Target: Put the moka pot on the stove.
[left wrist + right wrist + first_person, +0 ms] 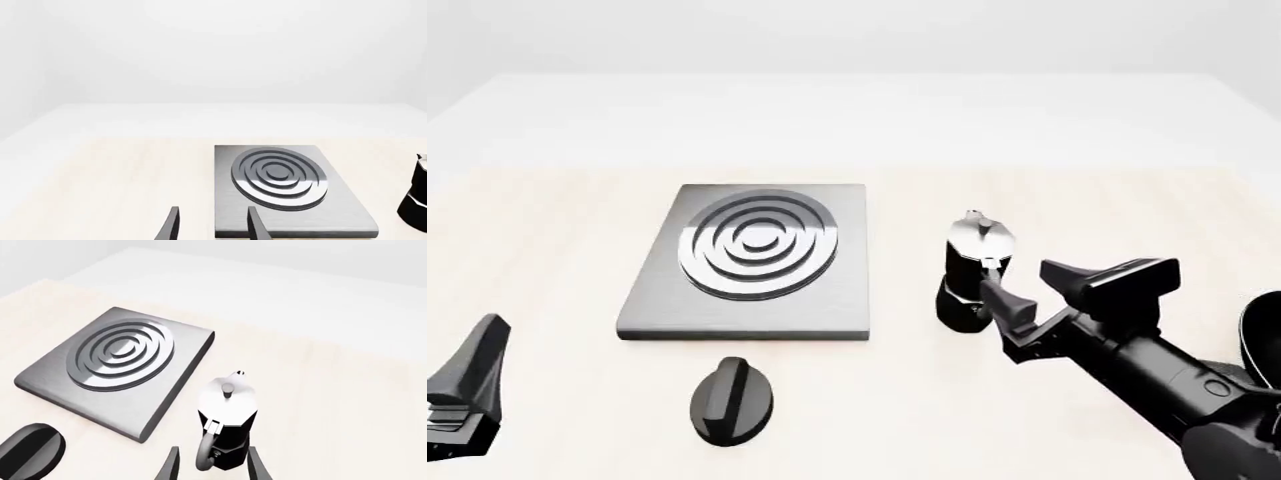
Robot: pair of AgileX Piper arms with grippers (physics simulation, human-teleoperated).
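Note:
The moka pot (970,272) stands upright on the table, just right of the stove (834,300) and apart from it. It is black with a shiny silver lid and a curved handle. My right gripper (1049,288) is open and close in front of the pot on its handle side. In the right wrist view the moka pot (228,415) stands just ahead of the right gripper (212,467), its handle between the spread fingertips, with the stove (180,355) beyond. My left gripper (213,225) is open and holds nothing, near the stove (333,210).
A black oval knob (731,400) lies on the table in front of the stove. Part of a black pan (1265,350) shows at the right edge. My left gripper (467,385) sits low at the front left corner.

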